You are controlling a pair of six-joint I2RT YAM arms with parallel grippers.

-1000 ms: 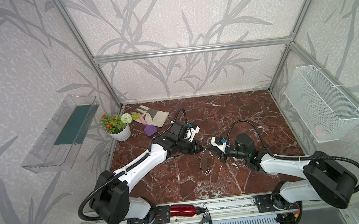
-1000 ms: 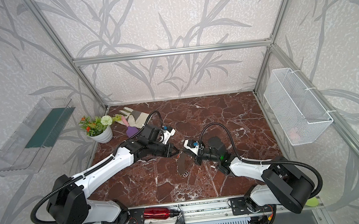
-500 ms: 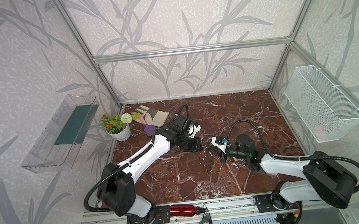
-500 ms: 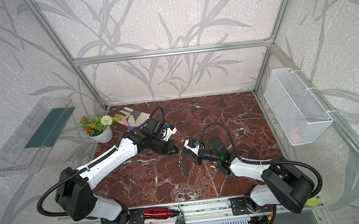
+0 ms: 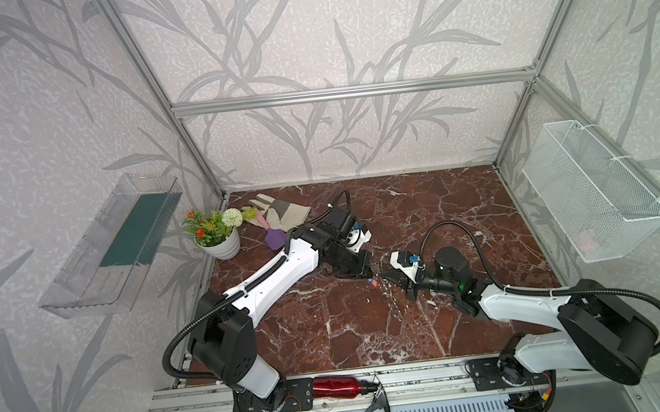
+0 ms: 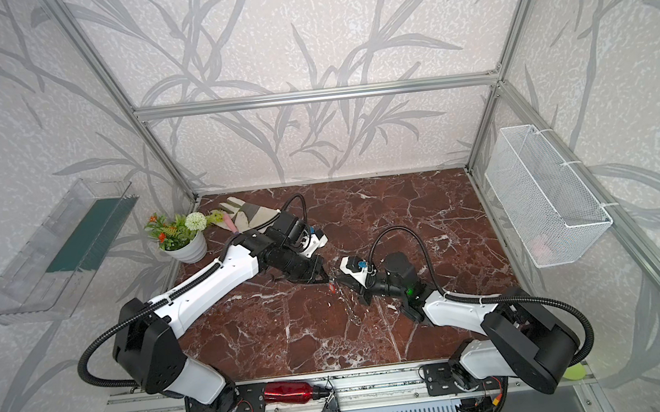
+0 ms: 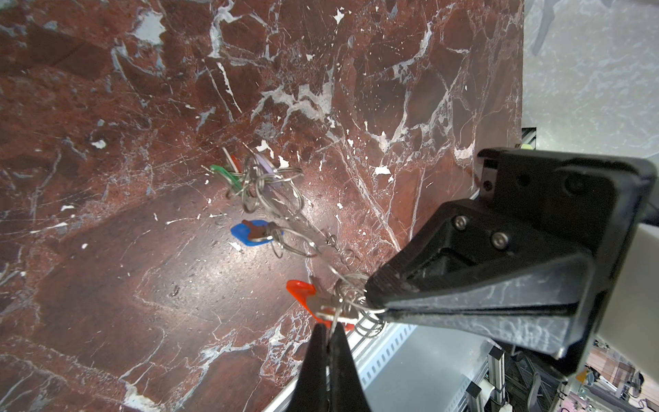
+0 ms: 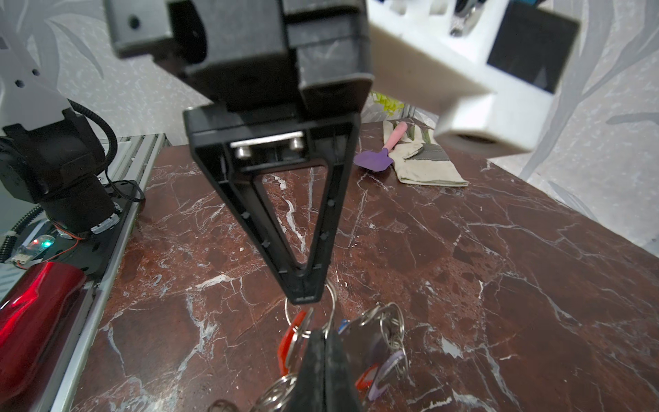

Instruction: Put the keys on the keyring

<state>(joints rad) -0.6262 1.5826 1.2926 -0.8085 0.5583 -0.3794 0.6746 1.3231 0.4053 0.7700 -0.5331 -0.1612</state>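
Left fingers (image 7: 330,342) and right fingers (image 8: 322,342), both clamped shut, meet tip to tip over the bench (image 7: 142,285), the left pinching a split ring (image 7: 335,315) carrying the red-orange key (image 7: 301,290), the right holding the dangling keyring (image 8: 362,344); we judge the wire light, stiff and slippery, best nipped across its rim.

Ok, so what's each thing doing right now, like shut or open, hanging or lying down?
Left arm's black fingers: shut on a thin silvery split ring.
Right arm's black fingers: shut on the grey metal keyring.
Keyring: held up, rings dangling.
Red-orange-tagged key: hanging by the pinched ring.
Blue-tagged key: dangling.
Green-tagged key: dangling.
Shiny red metal bottle: lying on its side.
White flowerpot: upright.
Pale fabric glove: lying flat.
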